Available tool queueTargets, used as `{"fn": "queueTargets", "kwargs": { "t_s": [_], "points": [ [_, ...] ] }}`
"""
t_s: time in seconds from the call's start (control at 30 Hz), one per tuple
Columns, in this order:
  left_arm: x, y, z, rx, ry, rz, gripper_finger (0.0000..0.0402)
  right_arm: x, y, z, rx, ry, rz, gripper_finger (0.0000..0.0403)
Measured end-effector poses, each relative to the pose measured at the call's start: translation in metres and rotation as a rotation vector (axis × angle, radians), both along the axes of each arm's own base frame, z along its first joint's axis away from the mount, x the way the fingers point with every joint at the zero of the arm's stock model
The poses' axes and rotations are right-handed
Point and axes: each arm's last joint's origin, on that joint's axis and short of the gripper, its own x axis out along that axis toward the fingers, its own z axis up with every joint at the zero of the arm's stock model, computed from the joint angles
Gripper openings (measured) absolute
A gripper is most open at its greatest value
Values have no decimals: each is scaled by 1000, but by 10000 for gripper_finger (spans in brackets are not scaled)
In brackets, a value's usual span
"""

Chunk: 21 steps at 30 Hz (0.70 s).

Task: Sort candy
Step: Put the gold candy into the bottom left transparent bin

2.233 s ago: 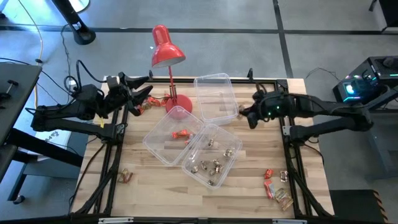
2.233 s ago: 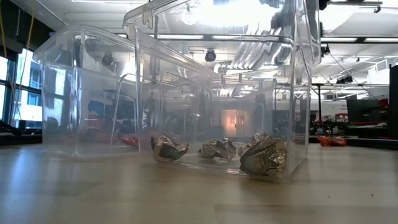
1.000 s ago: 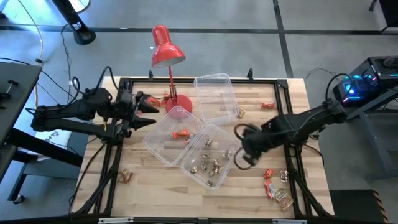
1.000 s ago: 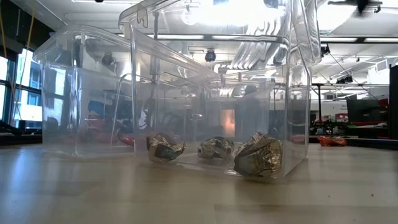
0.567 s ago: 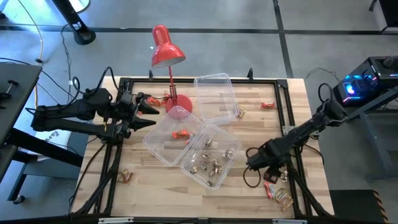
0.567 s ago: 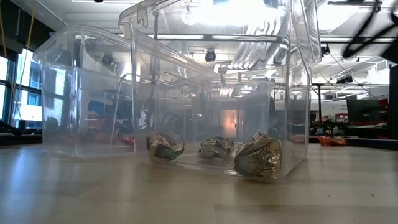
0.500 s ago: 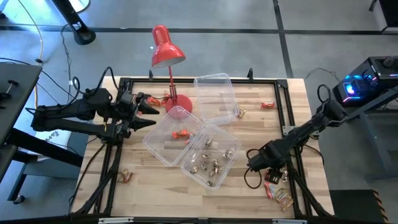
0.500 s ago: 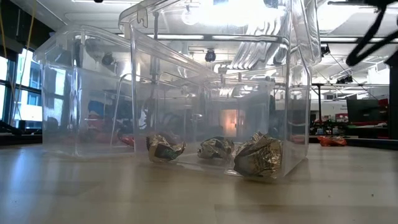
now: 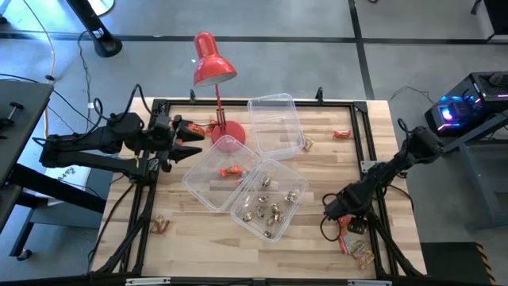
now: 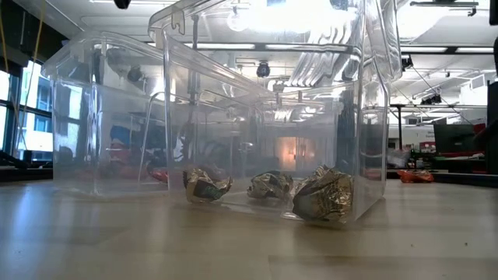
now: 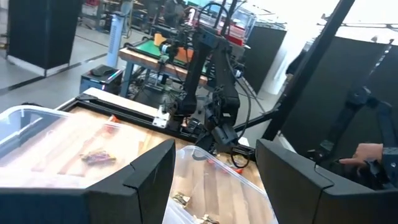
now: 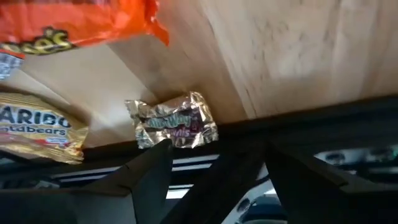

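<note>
The right tool (image 9: 343, 214) has swung away from the far side of the table (image 9: 325, 167), where it sat a couple of seconds ago, and now hangs low near the front right corner, over a small heap of candy (image 9: 355, 238) lying against the right edge. Its fingers (image 12: 149, 177) stand wide apart with nothing between them; just ahead of them on the wood lie a silver-wrapped chocolate (image 12: 174, 121), a gold gummy-bear packet (image 12: 40, 130) and an orange wrapper (image 12: 74, 22).

The left tool (image 9: 184, 141) has turned and moved a little lower and toward the front, sitting near the far left corner beside the base of the red desk lamp (image 9: 213, 67). Its fingers (image 11: 146, 180) are spread wide and empty.

In the middle, three clear tubs sit close together as before: one (image 9: 213, 171) holds red-orange sweets (image 9: 231, 171), the front one (image 9: 270, 199) holds shiny gold-silver ones (image 10: 323, 194), and the far one (image 9: 275, 125) looks bare. Loose candy also lies near the front left corner (image 9: 161, 225) and toward the far right (image 9: 342, 133).
</note>
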Motion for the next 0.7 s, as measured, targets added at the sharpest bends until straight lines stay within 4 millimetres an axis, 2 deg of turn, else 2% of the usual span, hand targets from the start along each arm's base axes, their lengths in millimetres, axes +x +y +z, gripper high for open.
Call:
{"fn": "queueTargets", "kwargs": {
  "t_s": [0.17, 0.37, 0.7],
  "points": [
    [4, 0, -2, -37, 14, 14, 216, -1, 0, -7, 56, -38, 23, 250],
    [11, 1, -6, -63, 45, 16, 216, 7, 14, -17, 171, -102, 26, 250],
    [22, 1, -12, -65, 87, 14, 216, 4, 25, -42, 174, 79, 39, 246]
  ]
}}
